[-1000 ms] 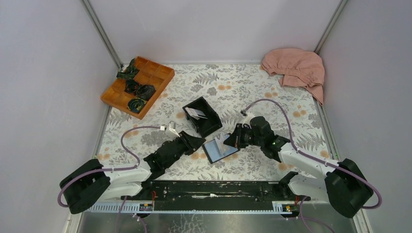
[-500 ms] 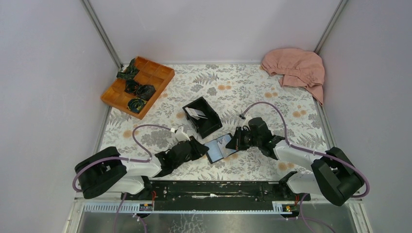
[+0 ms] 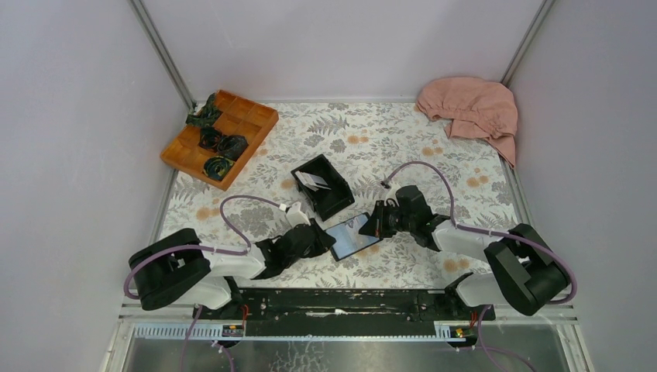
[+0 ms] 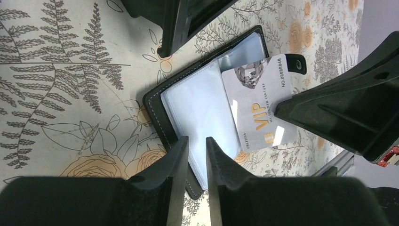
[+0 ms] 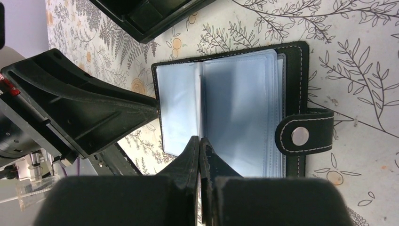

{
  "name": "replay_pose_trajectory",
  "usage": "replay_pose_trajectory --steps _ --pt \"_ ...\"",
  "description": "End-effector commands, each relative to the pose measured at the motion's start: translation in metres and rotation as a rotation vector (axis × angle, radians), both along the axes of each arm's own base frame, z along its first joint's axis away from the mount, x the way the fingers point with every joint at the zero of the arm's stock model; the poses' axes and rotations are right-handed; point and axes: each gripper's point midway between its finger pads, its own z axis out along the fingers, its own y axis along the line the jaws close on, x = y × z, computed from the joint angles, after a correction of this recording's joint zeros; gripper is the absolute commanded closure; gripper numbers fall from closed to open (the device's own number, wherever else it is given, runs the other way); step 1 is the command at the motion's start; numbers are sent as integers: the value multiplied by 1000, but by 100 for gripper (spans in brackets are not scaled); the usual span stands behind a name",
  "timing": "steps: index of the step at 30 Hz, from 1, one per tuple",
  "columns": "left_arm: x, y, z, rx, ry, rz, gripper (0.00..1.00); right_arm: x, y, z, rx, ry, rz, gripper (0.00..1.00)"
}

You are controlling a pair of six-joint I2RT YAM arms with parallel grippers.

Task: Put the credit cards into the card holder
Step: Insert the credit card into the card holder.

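Note:
The card holder [image 3: 350, 240] lies open on the floral table, blue-grey sleeves up [image 4: 197, 108] [image 5: 235, 103], with its clasp tab [image 5: 301, 136] at one side. My right gripper [image 3: 372, 225] [image 5: 199, 140] is shut on a pale grey VIP credit card [image 4: 256, 106] and holds it edge-on over the sleeves at the centre fold. My left gripper [image 3: 328, 239] [image 4: 197, 141] sits over the holder's opposite edge. Its jaws stand a narrow gap apart with nothing between them. Another white card [image 3: 312, 180] lies in the black box [image 3: 337, 200].
The black box stands just beyond the holder, close to both grippers [image 4: 188, 19] [image 5: 141, 16]. An orange divided tray [image 3: 246, 116] with dark bundles is at the back left. A pink cloth [image 3: 469, 108] lies at the back right. Walls close in on both sides.
My left gripper has come down to the card holder's edge. My right gripper has kept the card at the holder, shifting only slightly.

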Motion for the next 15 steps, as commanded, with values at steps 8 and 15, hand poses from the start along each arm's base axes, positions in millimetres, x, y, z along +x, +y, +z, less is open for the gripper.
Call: replay_pose_trajectory --steps 8,15 --pt "4 4 -2 74 -5 23 74 5 7 -5 32 -17 20 100" --pt "2 8 -6 102 11 30 78 4 3 -13 8 -6 16 100"
